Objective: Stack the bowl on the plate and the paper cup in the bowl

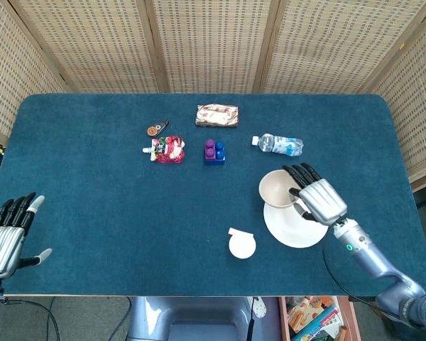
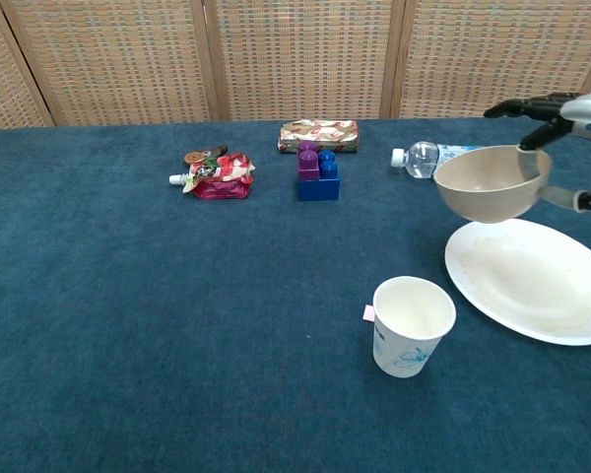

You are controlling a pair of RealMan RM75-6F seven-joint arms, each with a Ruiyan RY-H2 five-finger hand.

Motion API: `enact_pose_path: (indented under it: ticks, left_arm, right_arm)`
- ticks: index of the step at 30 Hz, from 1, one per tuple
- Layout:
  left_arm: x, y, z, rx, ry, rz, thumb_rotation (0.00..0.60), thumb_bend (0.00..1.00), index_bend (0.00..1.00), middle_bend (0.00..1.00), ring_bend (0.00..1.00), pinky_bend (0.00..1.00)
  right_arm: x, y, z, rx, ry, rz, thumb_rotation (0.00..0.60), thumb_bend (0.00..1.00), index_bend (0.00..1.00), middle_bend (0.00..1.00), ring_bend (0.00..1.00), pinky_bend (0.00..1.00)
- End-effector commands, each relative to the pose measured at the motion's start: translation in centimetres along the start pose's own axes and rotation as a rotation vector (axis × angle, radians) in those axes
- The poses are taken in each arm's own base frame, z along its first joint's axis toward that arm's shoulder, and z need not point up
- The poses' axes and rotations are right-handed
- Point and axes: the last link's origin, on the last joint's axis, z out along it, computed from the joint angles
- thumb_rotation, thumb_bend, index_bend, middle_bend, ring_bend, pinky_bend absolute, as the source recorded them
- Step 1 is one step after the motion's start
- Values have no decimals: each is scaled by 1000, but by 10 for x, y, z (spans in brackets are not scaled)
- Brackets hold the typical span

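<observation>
My right hand [image 1: 318,199] [image 2: 569,126] grips the beige bowl [image 1: 277,189] [image 2: 487,183] by its right rim and holds it in the air above the left part of the white plate [image 1: 298,231] [image 2: 537,282]. The bowl does not touch the plate. A white paper cup [image 1: 242,245] [image 2: 411,325] stands upright on the blue cloth to the left of the plate. My left hand [image 1: 6,236] hangs open at the table's near left edge, far from all of these, and shows only in the head view.
At the back of the table lie a water bottle [image 1: 279,145] [image 2: 433,158], a purple and blue block [image 1: 214,151] [image 2: 317,173], a wrapped packet [image 1: 217,115] [image 2: 319,135], a red pouch [image 1: 167,150] [image 2: 216,176] and a small brown object [image 1: 155,129]. Wicker screens stand behind.
</observation>
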Motion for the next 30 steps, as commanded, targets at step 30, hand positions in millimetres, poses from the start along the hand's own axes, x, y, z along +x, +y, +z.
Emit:
enact_pose_path:
  ticks: [30]
  left_arm:
    - [0,-2,-3,10,-1,-5,600,0,0,0,0,0]
  right_arm:
    - [-60,23,-33,-35,-43,78,600,522,684,0,0,0]
